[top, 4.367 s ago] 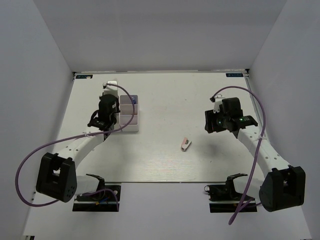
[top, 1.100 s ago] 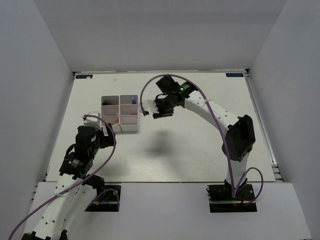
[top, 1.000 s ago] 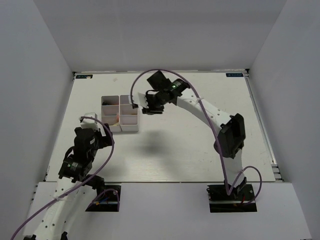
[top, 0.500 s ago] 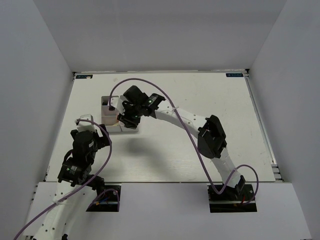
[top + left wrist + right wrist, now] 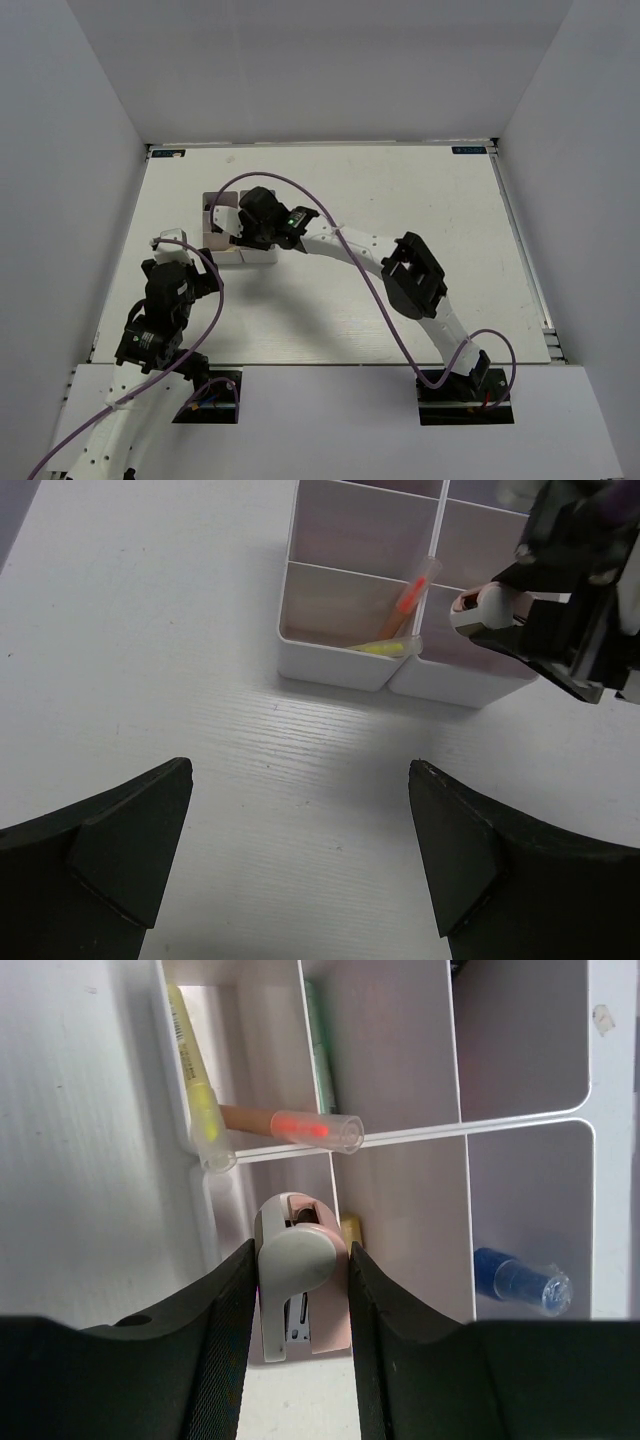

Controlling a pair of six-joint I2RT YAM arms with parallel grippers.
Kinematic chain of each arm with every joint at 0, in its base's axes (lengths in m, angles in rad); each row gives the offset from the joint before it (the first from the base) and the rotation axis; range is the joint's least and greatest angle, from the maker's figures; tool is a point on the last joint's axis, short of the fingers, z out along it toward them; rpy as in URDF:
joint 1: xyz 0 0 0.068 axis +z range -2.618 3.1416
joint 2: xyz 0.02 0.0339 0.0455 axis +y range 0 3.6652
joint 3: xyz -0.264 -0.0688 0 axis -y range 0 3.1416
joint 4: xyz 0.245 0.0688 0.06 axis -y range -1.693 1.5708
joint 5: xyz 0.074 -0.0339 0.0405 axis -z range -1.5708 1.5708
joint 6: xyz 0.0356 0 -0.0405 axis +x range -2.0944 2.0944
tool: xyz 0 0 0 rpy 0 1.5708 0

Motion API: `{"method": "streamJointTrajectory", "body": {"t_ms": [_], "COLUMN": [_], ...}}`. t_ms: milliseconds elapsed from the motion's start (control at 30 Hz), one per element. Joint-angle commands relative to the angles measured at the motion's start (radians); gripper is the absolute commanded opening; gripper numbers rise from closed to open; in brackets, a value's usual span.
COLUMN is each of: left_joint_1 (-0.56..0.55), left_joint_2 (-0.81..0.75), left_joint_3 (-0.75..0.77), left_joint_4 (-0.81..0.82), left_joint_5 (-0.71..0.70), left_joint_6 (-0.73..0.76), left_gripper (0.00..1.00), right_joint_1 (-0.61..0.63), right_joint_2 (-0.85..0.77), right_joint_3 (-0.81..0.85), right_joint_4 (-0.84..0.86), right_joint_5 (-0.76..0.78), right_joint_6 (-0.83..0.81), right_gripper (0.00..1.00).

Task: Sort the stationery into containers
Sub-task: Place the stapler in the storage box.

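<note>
The containers are two white organizer boxes side by side, with three open compartments each, at the table's left. My right gripper point(image 5: 298, 1290) is shut on a small pink and grey stapler-like piece point(image 5: 295, 1260) and holds it over the right box's near compartment point(image 5: 480, 602). In the boxes lie a yellow stick point(image 5: 195, 1080), an orange-pink stick point(image 5: 290, 1125), a pale green tube point(image 5: 318, 1050) and a blue-capped tube point(image 5: 520, 1280). My left gripper point(image 5: 300, 830) hangs open above bare table, just in front of the boxes point(image 5: 340, 665), holding nothing.
The right arm point(image 5: 340, 240) stretches from the near right across the table to the boxes. The left arm point(image 5: 160, 310) stands near the front left edge. White walls enclose the table on three sides.
The right gripper has swung left with the pink and grey piece, from well to the right of the boxes to over their compartments. The left arm has drawn back from the boxes.
</note>
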Motion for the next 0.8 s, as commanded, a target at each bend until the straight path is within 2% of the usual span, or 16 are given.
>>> {"method": "streamJointTrajectory", "body": {"t_ms": [0,200,233,333,433,533,633,667,767], "left_joint_1": [0.005,0.005,0.005,0.005,0.005,0.005,0.005,0.005,0.005], "left_joint_2": [-0.007,-0.01,-0.008,-0.008,-0.01,-0.011,-0.011,-0.018,-0.016], "left_joint_3": [-0.004,-0.003,-0.003,-0.003,-0.004,-0.004,-0.004,-0.004,-0.004], "left_joint_4": [0.018,0.02,0.02,0.02,0.02,0.018,0.021,0.017,0.017], "left_joint_5": [0.006,0.005,0.006,0.006,0.008,0.005,0.0,0.002,-0.006], "left_joint_6": [-0.005,-0.004,-0.005,-0.004,-0.004,-0.005,-0.005,-0.005,-0.004], "left_gripper": [1.0,1.0,1.0,1.0,1.0,1.0,1.0,1.0,1.0], "right_joint_1": [0.019,0.021,0.025,0.025,0.031,0.033,0.034,0.036,0.038], "right_joint_2": [0.0,0.004,-0.002,-0.006,-0.01,-0.017,-0.017,-0.019,-0.028], "right_joint_3": [-0.022,-0.042,-0.048,-0.061,-0.06,-0.055,-0.051,-0.052,-0.054], "right_joint_4": [0.141,0.137,0.136,0.131,0.125,0.122,0.122,0.119,0.116], "right_joint_5": [0.094,0.103,0.102,0.1,0.102,0.102,0.108,0.111,0.105], "right_joint_6": [-0.073,-0.067,-0.064,-0.059,-0.056,-0.053,-0.047,-0.048,-0.041], "right_gripper": [0.0,0.0,0.03,0.28,0.37,0.4,0.5,0.57,0.68]}}
